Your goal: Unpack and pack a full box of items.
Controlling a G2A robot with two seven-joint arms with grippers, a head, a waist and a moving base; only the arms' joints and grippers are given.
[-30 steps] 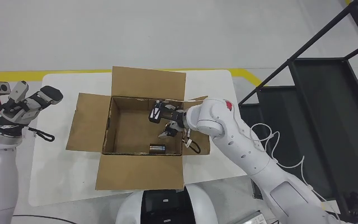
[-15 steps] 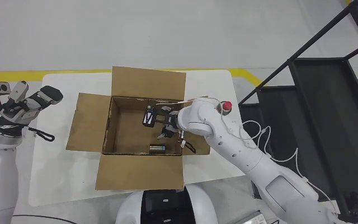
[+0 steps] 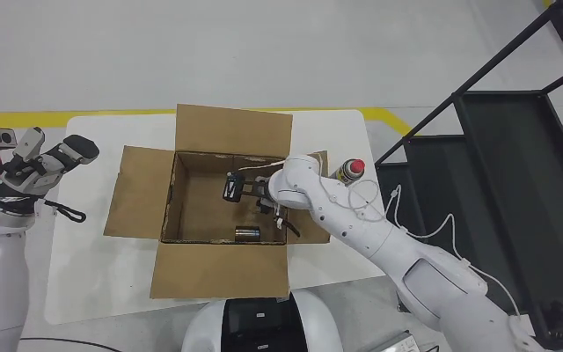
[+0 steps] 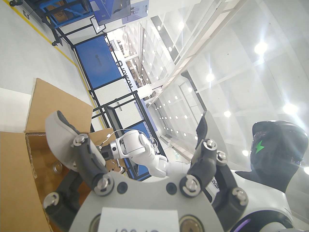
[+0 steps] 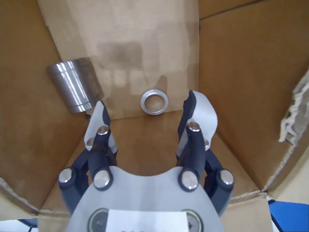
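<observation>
Since a second ago the right gripper [image 3: 230,187] has slid leftward, deeper into the cardboard box [image 3: 233,132]. At the box's 9 o'clock the left gripper [image 3: 57,148] gapes wide, empty. The right gripper's fingers spread on nothing; a metal ring [image 5: 154,102] lies in line with their gap, a steel cylinder [image 3: 247,233] off to one side. A red-capped can [image 3: 352,168] stands at the box's 3 o'clock.

Dark lettering down a white wall panel [image 4: 103,66], small posters [image 4: 137,10] too fine to read, white sticker [image 4: 140,221] under the left hand [image 4: 130,121], second sticker [image 5: 146,221] under the right hand [image 5: 146,100], print cut off on both.
</observation>
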